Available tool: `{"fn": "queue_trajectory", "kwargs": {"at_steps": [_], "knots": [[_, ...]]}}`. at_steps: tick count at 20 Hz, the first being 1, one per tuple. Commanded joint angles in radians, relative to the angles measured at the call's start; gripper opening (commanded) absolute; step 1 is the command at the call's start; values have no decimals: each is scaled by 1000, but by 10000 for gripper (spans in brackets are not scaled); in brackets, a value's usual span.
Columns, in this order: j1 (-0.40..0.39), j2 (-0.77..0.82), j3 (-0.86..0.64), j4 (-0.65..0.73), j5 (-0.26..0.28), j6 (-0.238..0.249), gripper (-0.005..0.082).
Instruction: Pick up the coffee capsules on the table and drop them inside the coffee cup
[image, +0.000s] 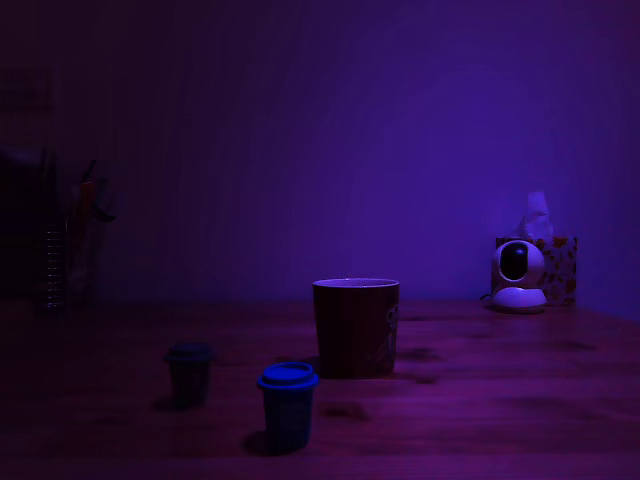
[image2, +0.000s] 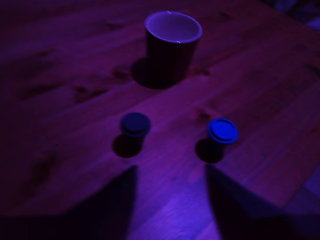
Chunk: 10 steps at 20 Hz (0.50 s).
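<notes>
A dark reddish coffee cup (image: 355, 325) with a pale rim stands upright near the middle of the wooden table (image: 520, 380). In front of it stand two coffee capsules, both upright: a blue-topped one (image: 288, 405) nearest the camera and a darker one (image: 189, 372) toward the exterior view's left. The wrist view looks down on the cup (image2: 172, 47), the dark capsule (image2: 135, 127) and the blue capsule (image2: 222, 134). My gripper (image2: 171, 168) is open, with its two dark fingers spread and nothing between them. It hovers short of both capsules and touches neither.
A white rounded camera gadget (image: 518, 275) and a tissue box (image: 556, 268) sit at the back on the exterior view's right. Dim, hard-to-read shapes (image: 62, 245) stand at the back left. The room is dark under purple light.
</notes>
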Motion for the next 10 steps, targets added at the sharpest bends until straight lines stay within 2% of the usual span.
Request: {"fn": "queue_trajectory", "kwargs": {"at_steps": [1, 3, 5, 8, 10], "knots": [[-3, 5, -20, 19, 3, -3, 444], [-3, 24, -20, 22, 2, 13, 443], [-3, 59, -20, 26, 2, 145, 443], [-3, 142, -20, 62, 1, 201, 443], [-2, 208, -20, 142, 1, 210, 443]]}}
